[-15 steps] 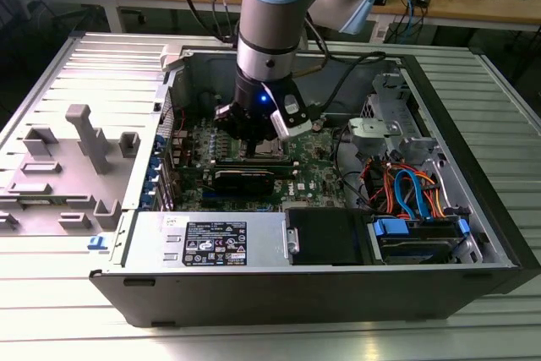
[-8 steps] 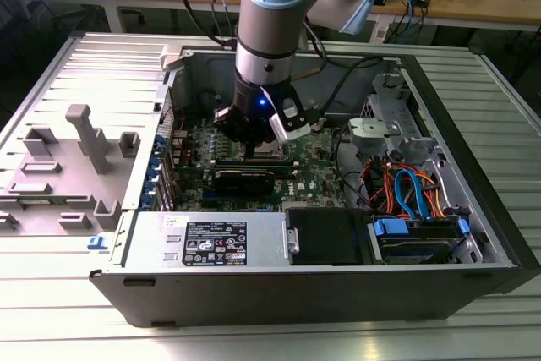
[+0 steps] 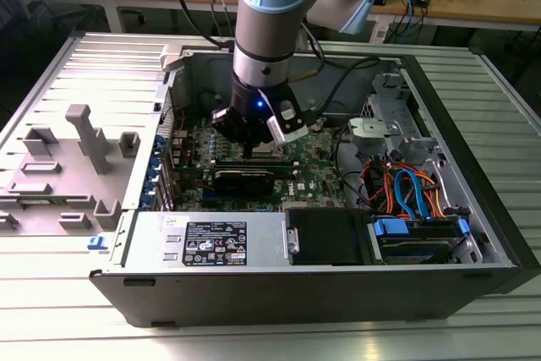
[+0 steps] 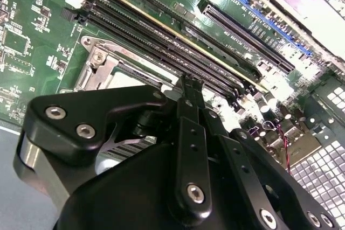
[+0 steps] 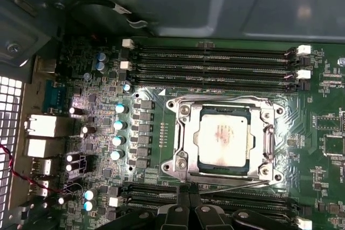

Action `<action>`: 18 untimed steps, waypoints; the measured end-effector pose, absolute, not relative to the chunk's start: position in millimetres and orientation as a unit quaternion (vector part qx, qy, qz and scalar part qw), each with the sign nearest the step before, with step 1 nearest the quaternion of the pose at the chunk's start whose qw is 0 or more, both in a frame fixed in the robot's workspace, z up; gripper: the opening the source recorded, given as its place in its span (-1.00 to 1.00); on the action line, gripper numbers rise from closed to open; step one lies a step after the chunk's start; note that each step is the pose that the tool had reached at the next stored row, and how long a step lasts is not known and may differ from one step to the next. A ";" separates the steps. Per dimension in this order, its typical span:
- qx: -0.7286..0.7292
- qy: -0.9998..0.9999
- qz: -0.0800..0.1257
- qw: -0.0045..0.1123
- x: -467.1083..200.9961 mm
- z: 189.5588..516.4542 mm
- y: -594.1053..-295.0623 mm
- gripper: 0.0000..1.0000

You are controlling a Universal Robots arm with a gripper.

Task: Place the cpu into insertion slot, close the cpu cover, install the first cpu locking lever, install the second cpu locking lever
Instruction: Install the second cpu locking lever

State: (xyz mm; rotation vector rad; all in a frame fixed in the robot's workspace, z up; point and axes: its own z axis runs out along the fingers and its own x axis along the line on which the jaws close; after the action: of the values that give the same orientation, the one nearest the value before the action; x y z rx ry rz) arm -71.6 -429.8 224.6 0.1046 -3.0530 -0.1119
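In the first wrist view the cpu (image 5: 223, 138), a silvery square chip, lies in the insertion slot. The cpu cover (image 5: 183, 133), a silvery frame, lies flat around it and hides the slot itself. A thin metal lever (image 5: 237, 184) runs along the socket edge nearest my fingers. My gripper (image 5: 190, 208) is shut, its black tips just beside that edge. In the second wrist view the gripper (image 4: 188, 87) narrows to a closed tip over the socket's corner (image 4: 99, 65). In the exterior view the gripper (image 3: 254, 148) reaches down inside the open computer case, low over the motherboard.
Long black memory slots (image 5: 215, 63) run on both sides of the socket. A black drive (image 3: 330, 234) and a bundle of orange and blue cables (image 3: 406, 192) lie at the exterior view's right. Grey fixtures (image 3: 84, 137) stand outside the case on its left.
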 end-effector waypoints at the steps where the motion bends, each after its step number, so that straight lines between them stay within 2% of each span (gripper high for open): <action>1: 0.035 -0.998 -0.037 0.042 -72.2 224.1 -429.8 -0.79; 18: 0.048 -0.996 -0.054 0.042 -78.1 214.3 -430.2 -0.79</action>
State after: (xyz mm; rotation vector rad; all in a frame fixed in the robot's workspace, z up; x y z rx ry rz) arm -78.1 -430.2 214.3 0.1460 -3.0491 -0.1657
